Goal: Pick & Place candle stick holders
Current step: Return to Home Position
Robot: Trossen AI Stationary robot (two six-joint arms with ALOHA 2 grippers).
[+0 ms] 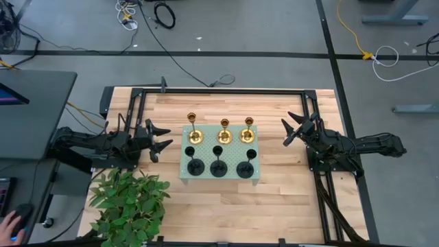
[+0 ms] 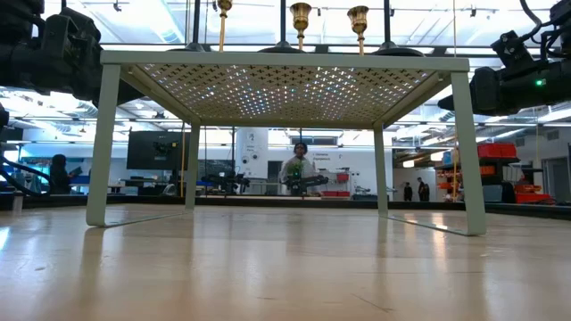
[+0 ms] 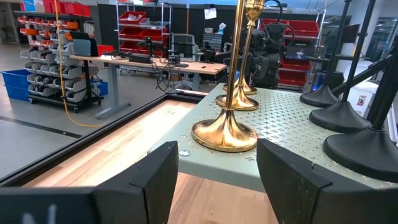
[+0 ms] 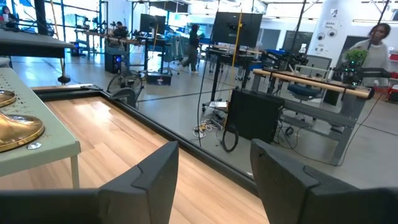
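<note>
Three shiny gold candle stick holders [image 1: 223,132] stand by their round bases in a far row on the pale green perforated tray [image 1: 255,177]. Three matte black holders [image 1: 219,165] stand in the near row. My left gripper [image 1: 162,136] is open and empty, left of the tray. The nearest gold holder [image 3: 227,127] shows in the left wrist view. My right gripper [image 1: 293,130] is open and empty, right of the tray. The right wrist view shows one gold base [image 4: 15,130] at the tray's corner.
A green potted plant [image 1: 127,206] stands at the table's near left corner. The tray stands on four legs [image 2: 98,143] above the wooden table [image 1: 274,206]. A black frame [image 1: 233,91] runs along the table's far edge. People show in the room beyond.
</note>
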